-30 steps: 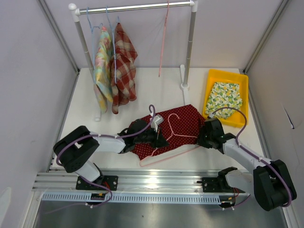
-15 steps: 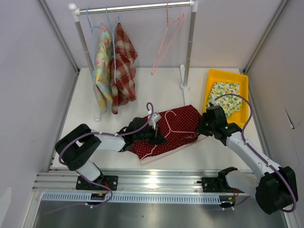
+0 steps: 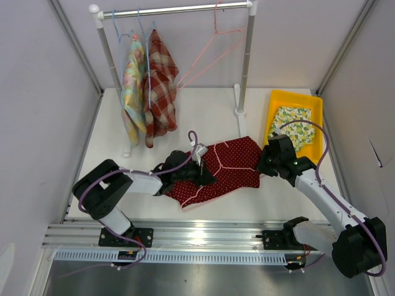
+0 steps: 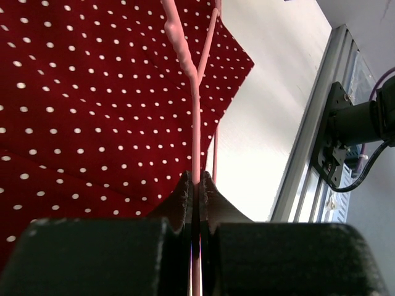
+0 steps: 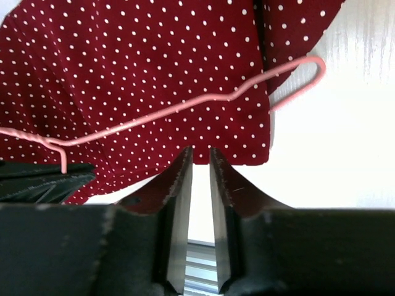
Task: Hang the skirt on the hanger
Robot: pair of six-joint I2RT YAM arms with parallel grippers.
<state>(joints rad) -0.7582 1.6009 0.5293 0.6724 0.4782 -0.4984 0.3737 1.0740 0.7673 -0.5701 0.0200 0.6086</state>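
The red white-dotted skirt (image 3: 231, 161) lies flat on the table in front of the rack. A pink wire hanger (image 3: 217, 159) lies across it. My left gripper (image 3: 199, 177) sits at the skirt's left part, shut on the hanger's wire (image 4: 195, 98) with the skirt (image 4: 86, 92) beneath. My right gripper (image 3: 263, 164) is at the skirt's right edge, its jaws a narrow gap apart and empty. In the right wrist view (image 5: 200, 151) it hovers just off the skirt's hem (image 5: 154, 68). The hanger (image 5: 185, 106) crosses the cloth, its curved end past the edge.
A clothes rack (image 3: 246, 61) stands at the back with a flowered and a plaid cloth (image 3: 151, 86) on blue hangers and a bare pink hanger (image 3: 213, 52) on its rail. A yellow tray (image 3: 274, 98) at the right holds a lemon-print cloth (image 3: 294, 126). The aluminium rail (image 3: 197, 237) runs along the front.
My right gripper has moved back and up to the skirt's right edge. The hanger's long bar in front of the skirt now shows only in part. The pink hanger on the rail has swung round.
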